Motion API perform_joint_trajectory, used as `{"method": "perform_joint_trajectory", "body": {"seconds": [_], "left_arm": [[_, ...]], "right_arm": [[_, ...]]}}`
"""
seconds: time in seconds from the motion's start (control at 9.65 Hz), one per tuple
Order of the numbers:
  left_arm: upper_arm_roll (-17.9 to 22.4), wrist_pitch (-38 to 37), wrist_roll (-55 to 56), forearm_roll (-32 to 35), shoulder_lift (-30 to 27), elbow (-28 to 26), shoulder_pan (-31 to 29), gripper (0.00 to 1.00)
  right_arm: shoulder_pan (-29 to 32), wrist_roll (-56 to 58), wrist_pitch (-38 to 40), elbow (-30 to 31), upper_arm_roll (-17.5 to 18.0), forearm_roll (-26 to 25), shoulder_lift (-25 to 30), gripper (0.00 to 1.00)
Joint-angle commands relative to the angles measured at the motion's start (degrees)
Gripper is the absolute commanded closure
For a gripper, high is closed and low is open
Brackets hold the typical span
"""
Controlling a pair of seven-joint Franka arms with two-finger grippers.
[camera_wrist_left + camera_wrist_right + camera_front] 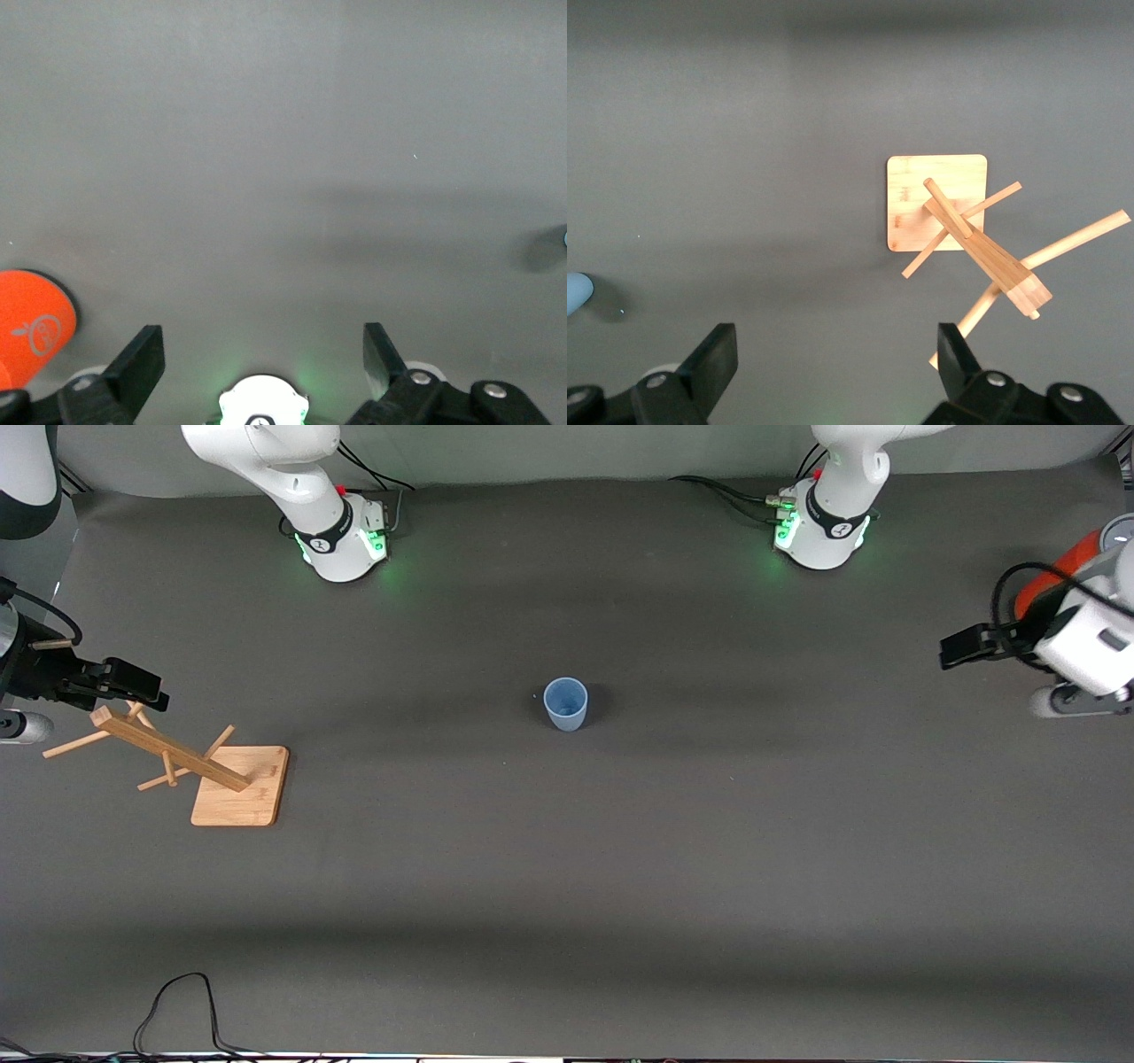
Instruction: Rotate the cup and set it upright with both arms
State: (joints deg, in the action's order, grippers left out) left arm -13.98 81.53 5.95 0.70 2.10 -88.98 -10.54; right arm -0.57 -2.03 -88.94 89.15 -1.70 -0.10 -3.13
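Note:
The pale-blue cup (565, 703) stands upright on the dark table mat, mouth up, about midway between the two arms' ends. A sliver of it shows at the edge of the right wrist view (576, 293). My left gripper (961, 646) hangs open and empty in the air at the left arm's end of the table; its wrist view (263, 351) shows bare mat and a white robot base between the fingers. My right gripper (133, 686) hangs open and empty at the right arm's end, over the top of a wooden rack; its wrist view (835, 354) shows bare mat between the fingers.
A wooden mug tree (177, 753) on a square base (239, 784) stands at the right arm's end, also in the right wrist view (966, 235). An orange-red cylinder (1059, 567) stands by the left gripper (31, 323). A black cable (177, 1001) lies at the near edge.

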Motion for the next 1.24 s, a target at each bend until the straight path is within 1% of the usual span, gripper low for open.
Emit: {"method": "perform_joint_trajectory", "body": {"seconds": [0.0, 0.21, 0.31, 0.52, 0.62, 0.93, 1.14], "left_arm": [[0.35, 4.59, -4.96, 0.43, -2.10, -4.62, 0.52, 0.00], [2.63, 5.39, -5.86, -2.62, -1.84, -5.24, 1.05, 0.00], [2.99, 6.88, -5.77, -1.50, -1.66, -5.32, 3.05, 0.00], [4.40, 7.42, -5.51, 0.34, -1.57, -5.32, 5.26, 0.00], [6.32, 7.42, -5.34, 1.40, -1.57, -5.32, 7.45, 0.00], [8.35, 6.80, -4.81, 0.97, -1.48, -4.80, 8.08, 0.00], [8.27, 6.63, -5.33, 0.70, -1.57, -3.66, 7.56, 0.00]], "right_arm": [[-0.05, 1.06, -0.36, -0.29, -0.32, 1.07, -0.12, 0.00], [-0.05, 0.89, -0.36, -0.29, -0.40, 1.07, -0.12, 0.00], [-0.05, 0.89, -0.36, -0.29, -0.40, 1.07, -0.12, 0.00], [-0.05, 0.89, -0.36, -0.29, -0.40, 1.07, -0.30, 0.00], [-0.05, 0.89, -0.36, -0.29, -0.40, 0.98, -0.30, 0.00], [-0.05, 0.89, -0.36, -0.29, -0.40, 0.98, -0.30, 0.00], [0.04, 0.89, -0.36, -0.29, -0.40, 0.98, -0.30, 0.00]]}}
